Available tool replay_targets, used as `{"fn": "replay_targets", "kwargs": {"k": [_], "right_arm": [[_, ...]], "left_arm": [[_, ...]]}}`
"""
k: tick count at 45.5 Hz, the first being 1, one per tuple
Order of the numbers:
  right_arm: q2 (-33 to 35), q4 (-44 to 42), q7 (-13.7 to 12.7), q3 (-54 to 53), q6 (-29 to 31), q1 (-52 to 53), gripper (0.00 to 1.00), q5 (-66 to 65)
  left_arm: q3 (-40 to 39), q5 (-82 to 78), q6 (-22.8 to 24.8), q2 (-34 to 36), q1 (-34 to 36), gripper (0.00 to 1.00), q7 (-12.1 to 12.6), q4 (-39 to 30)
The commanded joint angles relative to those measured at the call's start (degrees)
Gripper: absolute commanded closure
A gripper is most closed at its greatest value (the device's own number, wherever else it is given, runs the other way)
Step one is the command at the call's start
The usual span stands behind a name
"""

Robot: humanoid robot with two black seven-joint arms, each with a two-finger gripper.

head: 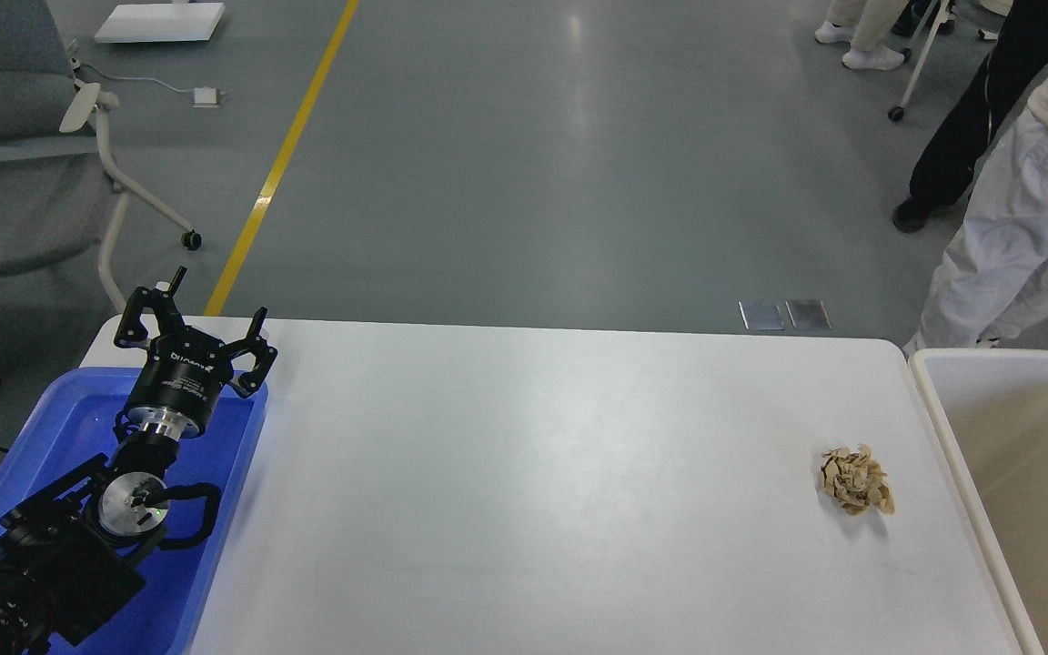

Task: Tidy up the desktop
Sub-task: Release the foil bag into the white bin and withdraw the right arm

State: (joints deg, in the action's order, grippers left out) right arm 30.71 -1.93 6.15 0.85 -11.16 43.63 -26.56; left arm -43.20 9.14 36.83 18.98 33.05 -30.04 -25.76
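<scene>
Head view: crumpled paper (856, 492) lies on desktop (524, 473) near beige bin (1015, 473).

Our left arm (78, 537): enters lower left, angled up and away. Left hand (215, 314): at its far end, fingers spread wide, holding nothing. Right arm: unseen.

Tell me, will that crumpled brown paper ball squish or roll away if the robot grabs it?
The crumpled brown paper ball looks loosely wadded with ragged folds, so it would probably squash easily and weigh very little. Its lumpy shape likely stops it rolling far; a push might just slide it across the smooth desktop. It looks soft, so the fingers should hardly harm it.
</scene>
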Motion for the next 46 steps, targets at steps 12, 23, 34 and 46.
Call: {"fn": "replay_targets", "kwargs": {"k": [12,23,34,46], "right_arm": [[18.9,24.9,0.1,-16.1,0.7,17.7,0.01,3.6],[21.4,33.3,0.3,-29.4,5.4,19.1,0.00,3.6],[21.4,45.1,0.4,-44.1,6.2,13.6,0.00,3.7],[19.1,54.0,0.4,-54.6,7.6,5.8,0.00,3.7]], "left_arm": [[0.0,0.0,0.0,0.0,0.0,0.00,0.0,0.0],[0.0,0.0,0.0,0.0,0.0,0.00,0.0,0.0],[0.0,0.0,0.0,0.0,0.0,0.00,0.0,0.0],[0.0,0.0,0.0,0.0,0.0,0.00,0.0,0.0]]}}
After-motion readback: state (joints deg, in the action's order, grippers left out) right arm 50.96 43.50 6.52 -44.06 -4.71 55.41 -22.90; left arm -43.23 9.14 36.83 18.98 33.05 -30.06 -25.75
